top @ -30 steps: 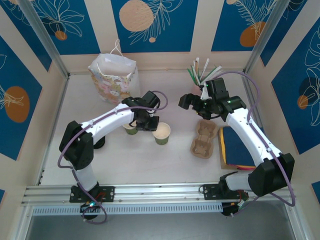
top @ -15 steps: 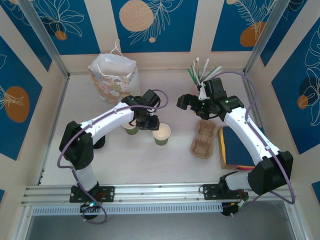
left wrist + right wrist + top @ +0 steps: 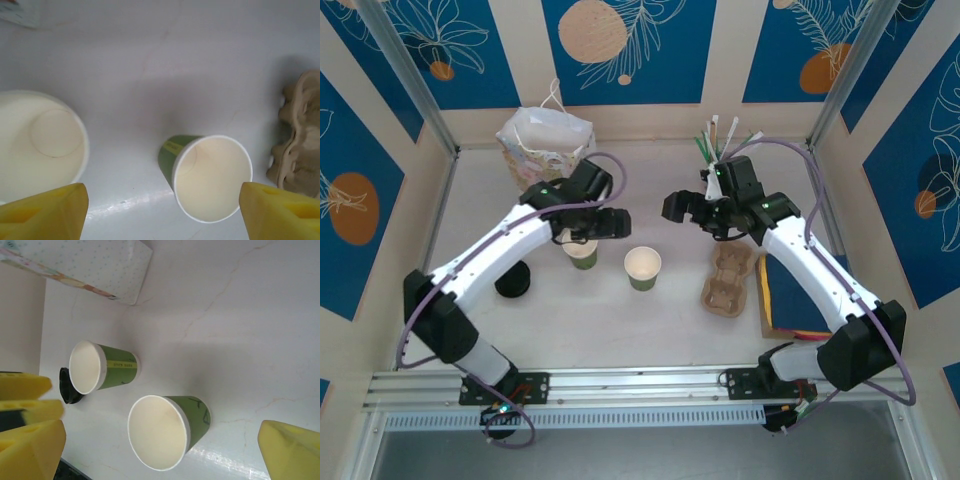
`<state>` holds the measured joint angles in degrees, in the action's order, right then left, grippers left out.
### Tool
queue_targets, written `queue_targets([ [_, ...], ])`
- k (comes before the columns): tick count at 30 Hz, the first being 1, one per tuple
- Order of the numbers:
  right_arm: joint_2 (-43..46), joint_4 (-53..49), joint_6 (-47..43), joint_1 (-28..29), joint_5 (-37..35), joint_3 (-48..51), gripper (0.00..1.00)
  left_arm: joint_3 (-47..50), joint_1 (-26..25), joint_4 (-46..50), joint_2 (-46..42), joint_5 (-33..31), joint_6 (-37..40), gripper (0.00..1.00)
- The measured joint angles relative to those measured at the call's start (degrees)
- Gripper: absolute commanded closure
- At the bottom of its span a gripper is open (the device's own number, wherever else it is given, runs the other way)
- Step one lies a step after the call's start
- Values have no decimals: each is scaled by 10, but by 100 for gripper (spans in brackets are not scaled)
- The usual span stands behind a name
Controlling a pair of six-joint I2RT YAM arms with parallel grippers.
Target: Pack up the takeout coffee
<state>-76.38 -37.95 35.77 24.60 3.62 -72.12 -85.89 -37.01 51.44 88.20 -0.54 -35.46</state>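
Observation:
Two green paper cups stand upright, both without a lid: one [image 3: 582, 255] [image 3: 40, 145] [image 3: 100, 367] just below my left gripper [image 3: 592, 230], the other [image 3: 643, 267] [image 3: 212, 177] [image 3: 165, 430] to its right. These cups are the takeout coffee. My left gripper [image 3: 162, 215] hangs open above the table between the cups, touching neither. A loose black lid [image 3: 512, 280] [image 3: 67, 386] lies left of the cups. My right gripper [image 3: 688, 210] [image 3: 160, 450] hovers open, up and to the right of the right cup, holding nothing.
A patterned gift bag [image 3: 545, 145] [image 3: 85, 265] stands at the back left. A cardboard cup carrier [image 3: 725, 275] [image 3: 300, 135] lies right of the cups, beside dark blue napkins [image 3: 800, 295]. Straws and stirrers [image 3: 725, 145] stand at the back right.
My left gripper has gone from shut to open and drawn back and up from the left cup, which now stands free. The right gripper has drifted slightly left.

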Motion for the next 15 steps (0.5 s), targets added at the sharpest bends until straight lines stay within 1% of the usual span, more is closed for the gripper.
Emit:
queue_targets([
  [1,0,4,-2,7,-3,-2,1,6,10,1,-16,-5,-3,14],
  [4,-2,14,-10,26,-11,-7,1,37,42,2,-60,-18,-9,3],
  [7,-11,19,-21,45,-20,-19,1,75,78,8,-96,-28,-18,0],
  [10,-25,26,-36,66,-31,-40,1,111,113,19,-125,-36,-24,0],
  [15,-45,33,-59,93,-39,-68,1,146,154,37,-155,-61,-37,0],
])
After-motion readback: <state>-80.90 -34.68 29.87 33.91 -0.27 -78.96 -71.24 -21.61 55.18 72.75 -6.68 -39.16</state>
